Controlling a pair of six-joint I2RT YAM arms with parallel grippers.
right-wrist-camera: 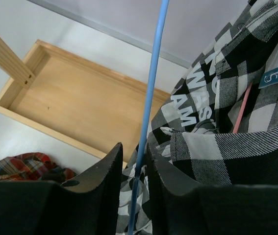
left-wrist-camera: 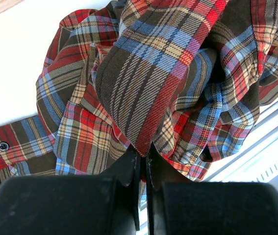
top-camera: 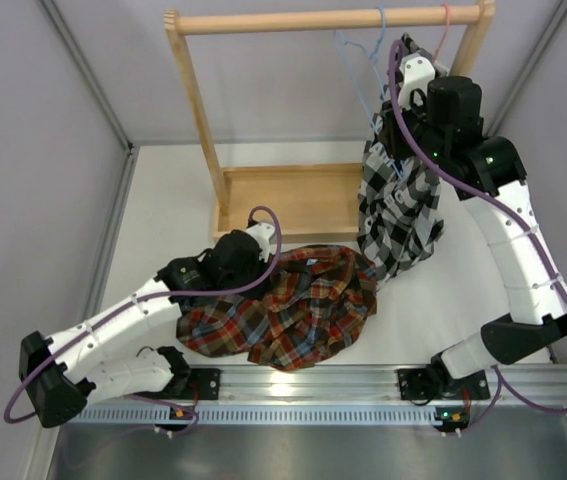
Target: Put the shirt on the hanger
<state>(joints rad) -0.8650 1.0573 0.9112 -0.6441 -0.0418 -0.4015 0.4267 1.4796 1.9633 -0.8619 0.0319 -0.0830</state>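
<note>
With left pincer [left-wrist-camera: 143, 152] clamped on shirt [left-wrist-camera: 148, 73], right pincer [right-wrist-camera: 135, 152] narrow round hanger [right-wrist-camera: 152, 83] (grip: cannot tell), close fully w/o twisting.

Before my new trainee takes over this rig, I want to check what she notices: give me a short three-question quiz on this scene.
1. True or false: the plaid shirt hangs on the wooden rack.
2. What runs between the fingers of the right tool? A. the pink hanger B. the light-blue hanger C. the black-and-white checked shirt
3. Name what the left tool is shut on.
Key: 1. False, it lies heaped on the table. 2. B. 3. The plaid shirt.
</note>
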